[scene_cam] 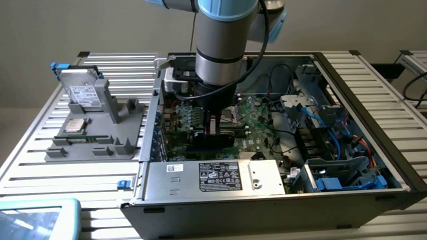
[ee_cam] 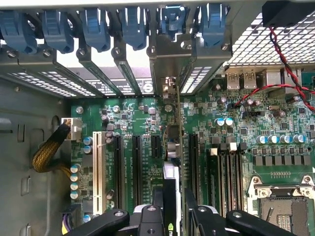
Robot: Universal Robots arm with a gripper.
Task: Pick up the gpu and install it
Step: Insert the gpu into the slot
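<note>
Black-fingered and clenched on the gpu (ee_cam: 172, 147): grips it edge-on between two fingers (ee_cam: 157, 209), upright among the motherboard's (ee_cam: 236, 147) slots inside the open case (scene_cam: 267, 220), silvery bracket end toward the rear. Counted: one gpu, one gripper (ee_cam: 173, 199), one hard drive (scene_cam: 83, 92) outside on the stand (scene_cam: 93, 150).

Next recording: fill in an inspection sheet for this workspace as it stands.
Surface: slatted metal table carrying an open computer case.
Job's things: gpu upright, edge-on along the motherboard slots, bracket end towards the rear slot covers; seating unclear.
Clutter: grey holder beside the case, with hard drive and RAM stick.
Grippers: gripper inside the case, jaws shut on the gpu.
Cables: red and black wires; braided yellow bundle.
Surroundings: plain wall; light-blue-framed object at the exterior view's lower left.
</note>
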